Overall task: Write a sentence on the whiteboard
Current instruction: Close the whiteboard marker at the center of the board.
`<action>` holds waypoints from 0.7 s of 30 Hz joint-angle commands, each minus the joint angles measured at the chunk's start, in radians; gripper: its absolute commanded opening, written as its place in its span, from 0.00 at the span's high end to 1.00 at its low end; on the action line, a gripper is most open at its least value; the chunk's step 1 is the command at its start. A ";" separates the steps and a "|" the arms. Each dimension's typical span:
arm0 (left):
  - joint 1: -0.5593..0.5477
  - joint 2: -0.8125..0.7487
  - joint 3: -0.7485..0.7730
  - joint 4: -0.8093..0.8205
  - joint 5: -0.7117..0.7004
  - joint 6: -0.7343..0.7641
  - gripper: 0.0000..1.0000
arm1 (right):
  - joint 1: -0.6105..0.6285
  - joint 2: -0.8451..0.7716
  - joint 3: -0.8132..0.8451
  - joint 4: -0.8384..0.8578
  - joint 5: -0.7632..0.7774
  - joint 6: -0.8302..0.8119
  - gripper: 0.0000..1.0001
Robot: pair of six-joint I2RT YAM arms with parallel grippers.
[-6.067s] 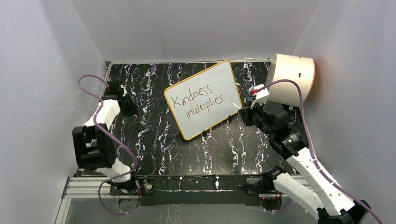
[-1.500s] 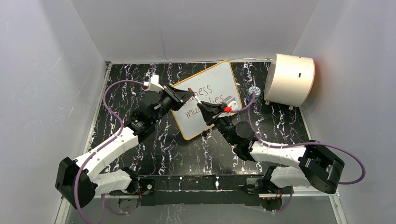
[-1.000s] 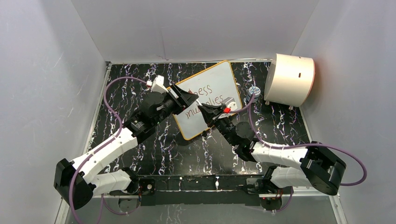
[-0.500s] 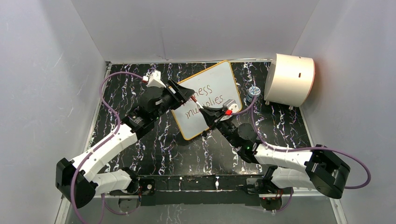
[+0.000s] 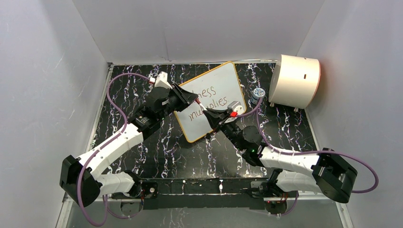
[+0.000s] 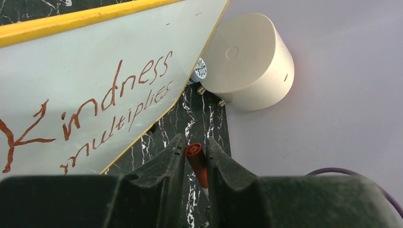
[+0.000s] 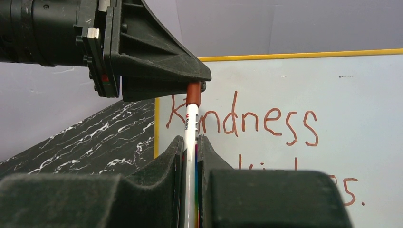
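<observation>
The whiteboard (image 5: pixel 229 78) lies tilted on the black marbled mat (image 5: pixel 157 147), and the sentence (image 5: pixel 211 91) "Kindness multiplies" is partly hidden by both arms. Over the board's near half, my right gripper (image 5: pixel 209 114) is shut on a white marker (image 7: pixel 191 126), the barrel pinched between its fingers (image 7: pixel 176 147). My left gripper (image 5: pixel 195 99) meets it head-on. Its jaws are closing on the marker's red cap (image 6: pixel 196 159). In the left wrist view the whiteboard (image 6: pixel 71 57) and the sentence (image 6: pixel 114 92) fill the upper left.
A cream half-cylinder drum (image 5: pixel 294 80) stands at the back right, with a small round blue-and-white object (image 5: pixel 258 92) beside it. Grey walls close in on the left, back and right. The arms' bases sit along the near rail (image 5: pixel 199 186).
My left gripper's jaws are now closing in on the red cap. Earlier both arms swung in from the sides to meet over the board.
</observation>
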State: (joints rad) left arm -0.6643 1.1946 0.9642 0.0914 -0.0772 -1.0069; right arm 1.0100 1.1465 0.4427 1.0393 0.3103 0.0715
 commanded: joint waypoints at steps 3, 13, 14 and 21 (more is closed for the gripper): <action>0.004 -0.031 -0.021 0.043 0.048 -0.057 0.96 | -0.001 0.008 0.031 0.076 -0.004 0.004 1.00; -0.003 -0.043 -0.110 0.093 0.202 -0.168 1.00 | -0.002 0.050 0.083 0.108 0.037 -0.006 1.00; -0.008 -0.047 -0.117 0.093 0.208 -0.169 1.00 | -0.002 0.053 0.091 0.108 0.036 -0.008 1.00; -0.036 -0.090 -0.163 0.085 0.248 -0.180 1.00 | -0.009 0.080 0.148 0.080 0.036 -0.042 1.00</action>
State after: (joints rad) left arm -0.6346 1.1610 0.8394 0.2256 -0.0307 -1.1793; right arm 1.0126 1.2156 0.4767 1.0374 0.3172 0.0620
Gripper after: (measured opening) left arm 0.113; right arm 0.197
